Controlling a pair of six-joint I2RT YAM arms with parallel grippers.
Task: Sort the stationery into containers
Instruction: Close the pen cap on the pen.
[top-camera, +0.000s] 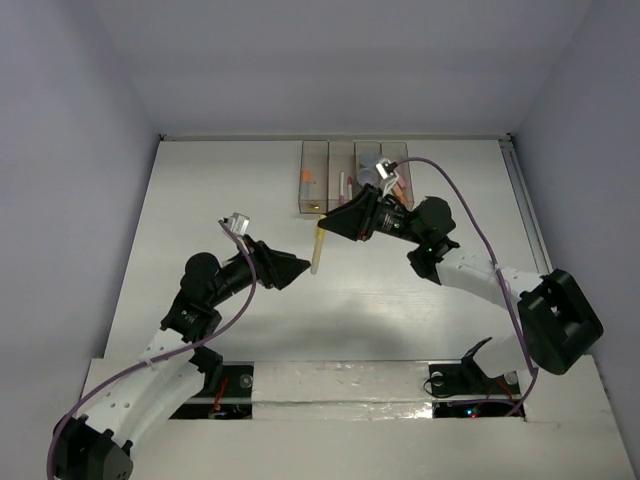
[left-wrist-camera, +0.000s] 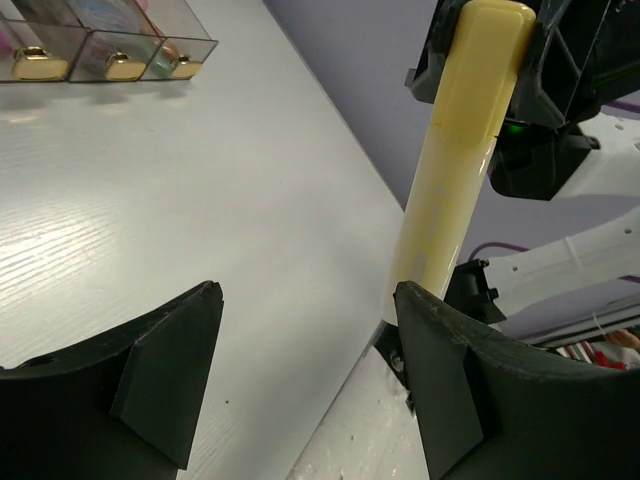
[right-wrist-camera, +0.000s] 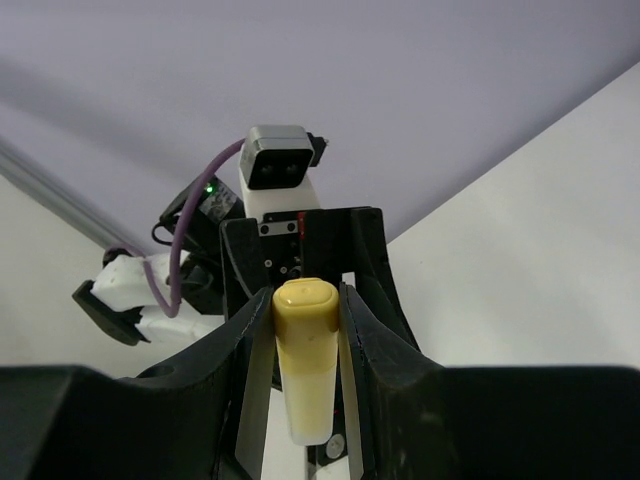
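Observation:
A pale yellow marker (top-camera: 317, 250) hangs upright above the table, its cap end clamped in my right gripper (top-camera: 327, 226). In the right wrist view the marker (right-wrist-camera: 305, 365) sits between the two pads (right-wrist-camera: 253, 380). My left gripper (top-camera: 303, 268) is open and empty at the marker's lower end. In the left wrist view the marker (left-wrist-camera: 450, 180) stands just past the right finger (left-wrist-camera: 450, 400), which hides its lower tip. The containers (top-camera: 318, 200), joined translucent bins, stand at the table's far side behind my right gripper. They also show in the left wrist view (left-wrist-camera: 100, 50).
The bins hold an orange piece (top-camera: 306, 178), a pink marker (top-camera: 343, 185) and pink items (top-camera: 400, 186). The left arm's wrist camera (right-wrist-camera: 278, 170) faces my right wrist. Pale lavender walls enclose the table on three sides.

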